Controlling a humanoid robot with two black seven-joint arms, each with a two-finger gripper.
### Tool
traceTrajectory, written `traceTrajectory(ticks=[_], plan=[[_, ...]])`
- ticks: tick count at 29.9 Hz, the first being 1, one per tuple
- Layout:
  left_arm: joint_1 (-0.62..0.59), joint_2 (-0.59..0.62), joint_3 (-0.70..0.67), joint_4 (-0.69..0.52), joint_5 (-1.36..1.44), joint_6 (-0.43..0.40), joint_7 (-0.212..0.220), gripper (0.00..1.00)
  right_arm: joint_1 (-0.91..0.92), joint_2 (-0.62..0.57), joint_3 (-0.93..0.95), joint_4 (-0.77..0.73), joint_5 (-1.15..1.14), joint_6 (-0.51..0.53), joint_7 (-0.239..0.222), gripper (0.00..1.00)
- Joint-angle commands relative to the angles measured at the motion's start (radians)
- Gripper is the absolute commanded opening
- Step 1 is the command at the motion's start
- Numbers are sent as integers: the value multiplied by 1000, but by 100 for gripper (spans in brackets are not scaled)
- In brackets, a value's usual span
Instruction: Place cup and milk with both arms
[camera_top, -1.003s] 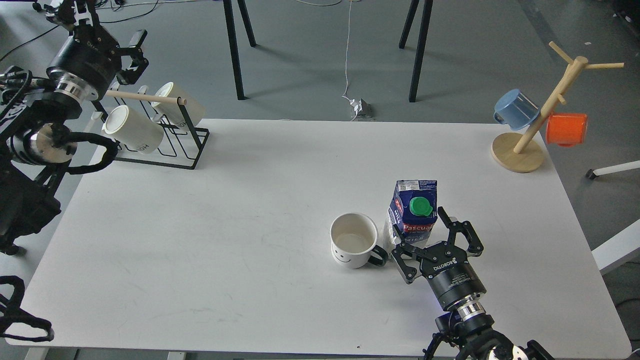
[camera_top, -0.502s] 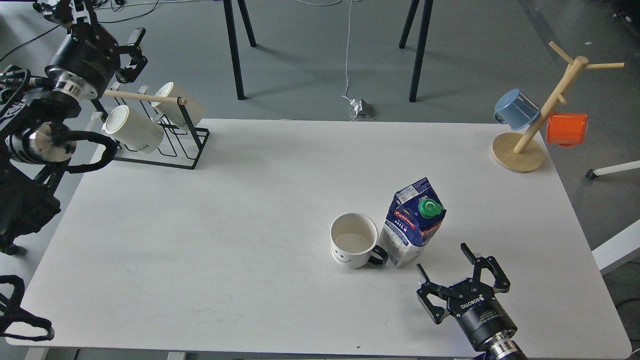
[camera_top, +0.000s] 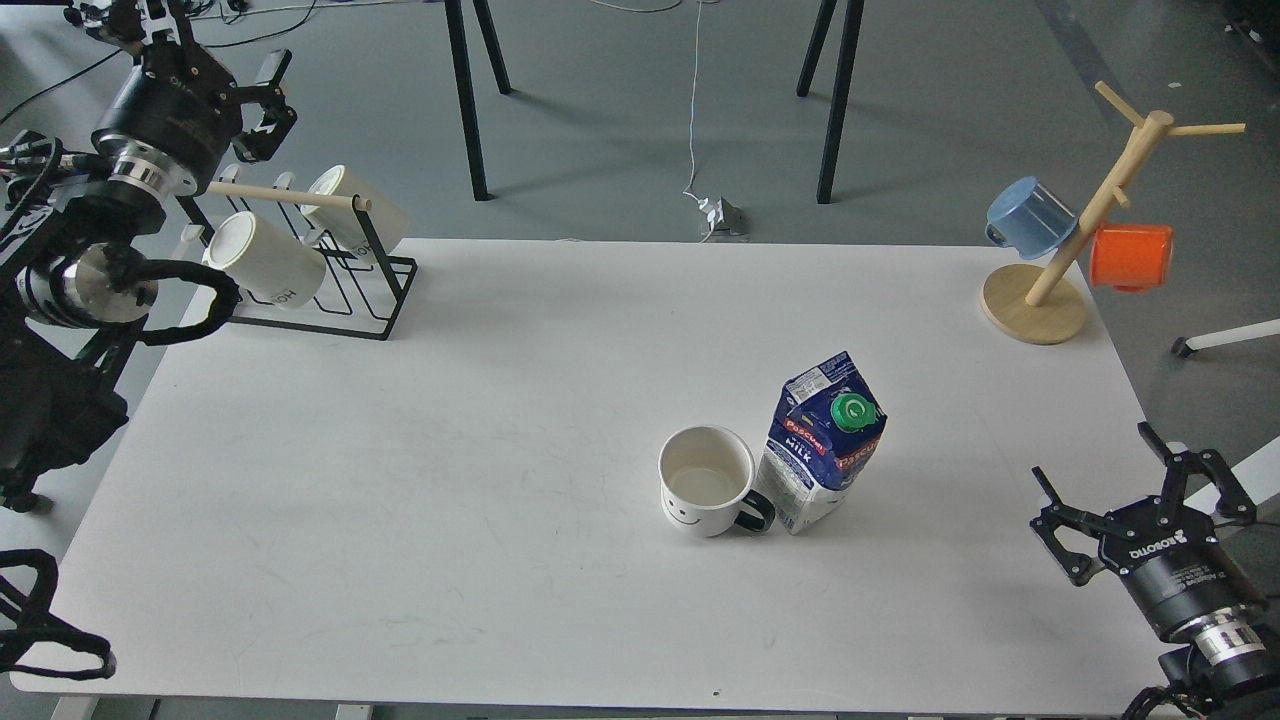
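Backing away to the table's right edge, the right gripper (camera_top: 1140, 480) is hanging wide open and empty, while the upright milk (camera_top: 824, 445) is sitting well left of it, touching the cup (camera_top: 706, 480).

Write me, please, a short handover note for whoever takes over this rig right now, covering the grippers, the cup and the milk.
Right gripper: fingers open, empty, at the table's right edge, apart from the milk.
Left gripper: raised by the black mug rack at the far left; fingers open, empty.
The cup stands upright near the middle of the white table, handle toward the milk, which stands close beside it on its right.
Done: both appear placed, neither held.
Left: apparently nothing but parking the arms.
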Motion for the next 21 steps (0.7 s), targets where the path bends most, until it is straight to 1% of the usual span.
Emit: traceTrajectory(ticks=[1,5,8,11,13,14,16,18,21], plan=[[3,-22,-4,0,-2,0,0,100,158,-6,14,-37,4,0,3,99],[8,-32,-2,8,-19,0,3,99,331,-13,15,-100,2,0,-10,99],[9,-38,-2,55,-60,-14,9,99,463,-27,9,-181,2,0,-16,99],[5,-62,-1,109,-100,-19,9,99,615,-41,-2,-299,8,0,-60,99],[1,-85,-1,135,-113,-19,6,100,726,-41,-5,-409,11,0,-102,98],[1,-88,-1,141,-114,-20,7,100,781,-41,-6,-471,11,0,-125,98],[1,-91,-4,141,-117,-22,7,100,876,-36,-9,-581,8,0,-151,99],[0,-95,-4,141,-132,-32,6,100,963,-27,-38,-692,7,0,-151,99],[-5,-99,-2,138,-192,-39,6,100,1043,-18,-110,-790,8,0,-134,99]])
